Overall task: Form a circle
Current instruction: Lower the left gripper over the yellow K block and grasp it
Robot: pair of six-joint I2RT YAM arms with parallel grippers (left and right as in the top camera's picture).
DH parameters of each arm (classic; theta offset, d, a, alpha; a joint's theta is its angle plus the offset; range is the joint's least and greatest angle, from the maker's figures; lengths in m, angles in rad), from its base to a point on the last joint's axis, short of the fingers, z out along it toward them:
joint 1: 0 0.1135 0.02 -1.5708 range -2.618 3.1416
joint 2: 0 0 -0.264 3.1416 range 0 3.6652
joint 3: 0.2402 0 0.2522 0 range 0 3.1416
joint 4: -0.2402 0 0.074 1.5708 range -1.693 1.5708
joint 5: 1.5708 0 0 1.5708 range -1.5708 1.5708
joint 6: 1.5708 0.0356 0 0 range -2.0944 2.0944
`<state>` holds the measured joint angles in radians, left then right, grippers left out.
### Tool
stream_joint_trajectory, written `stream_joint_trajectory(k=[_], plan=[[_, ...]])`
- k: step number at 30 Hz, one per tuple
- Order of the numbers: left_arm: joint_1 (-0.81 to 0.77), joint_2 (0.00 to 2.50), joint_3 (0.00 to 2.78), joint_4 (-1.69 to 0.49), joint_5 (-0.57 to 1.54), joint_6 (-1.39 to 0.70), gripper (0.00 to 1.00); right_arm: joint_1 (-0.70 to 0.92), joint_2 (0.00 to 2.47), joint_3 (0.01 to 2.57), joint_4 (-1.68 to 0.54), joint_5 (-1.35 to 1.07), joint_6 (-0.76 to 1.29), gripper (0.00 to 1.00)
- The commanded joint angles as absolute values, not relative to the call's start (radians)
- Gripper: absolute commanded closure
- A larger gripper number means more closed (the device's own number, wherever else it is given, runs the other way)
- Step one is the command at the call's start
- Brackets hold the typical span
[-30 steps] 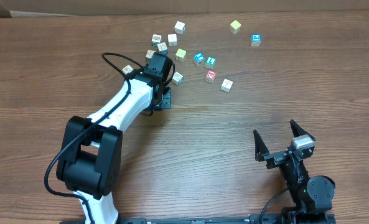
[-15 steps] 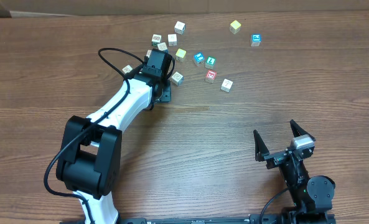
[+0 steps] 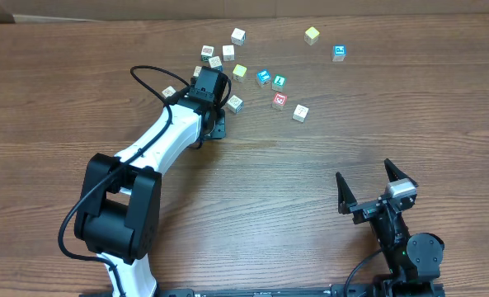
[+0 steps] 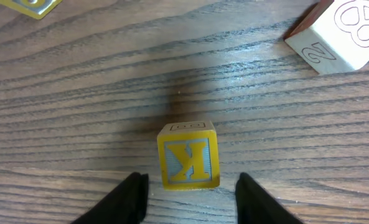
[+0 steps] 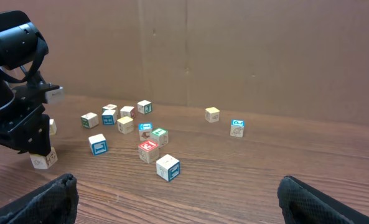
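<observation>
The left claw [image 4: 191, 194] straddles a yellow K cube [image 4: 189, 163], jaws partly apart and gripping nothing; the right claw [image 3: 365, 181] idles wide open. The circle [image 3: 216, 61] is only a loose clump at the counter's [image 3: 310, 165] far side. The next move is probably to nudge the cubes into a ring.

The wood-grain bench [image 3: 310, 190] carried small cubes [image 3: 228, 53] scattered toward its far edge. A red-faced cube [image 3: 279, 101] lay near a cream cube [image 3: 300, 112], while a yellow cube [image 3: 312, 35] and a blue-faced cube [image 3: 339, 53] sat farther back.
</observation>
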<state>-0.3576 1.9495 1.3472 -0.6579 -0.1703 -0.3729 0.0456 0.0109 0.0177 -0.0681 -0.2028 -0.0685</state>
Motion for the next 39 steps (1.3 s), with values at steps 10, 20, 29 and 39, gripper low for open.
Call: stream_joint_trajectory(k=[10, 20, 29, 39], plan=[[-0.354, 1.959, 1.336, -0.650, -0.191, -0.382, 0.60, 0.044, 0.003, 0.008, -0.062, -0.200, -0.073, 0.00], [-0.354, 1.959, 1.336, -0.619, -0.191, -0.383, 0.46, 0.044, 0.003, 0.008, -0.062, -0.200, -0.073, 0.00], [-0.354, 1.959, 1.335, -0.632, -0.191, -0.427, 0.48, 0.044, 0.003, 0.008, -0.062, -0.200, -0.073, 0.00], [-0.354, 1.959, 1.309, -0.603, -0.191, -0.431, 0.59, 0.044, 0.003, 0.008, -0.062, -0.200, -0.073, 0.00]])
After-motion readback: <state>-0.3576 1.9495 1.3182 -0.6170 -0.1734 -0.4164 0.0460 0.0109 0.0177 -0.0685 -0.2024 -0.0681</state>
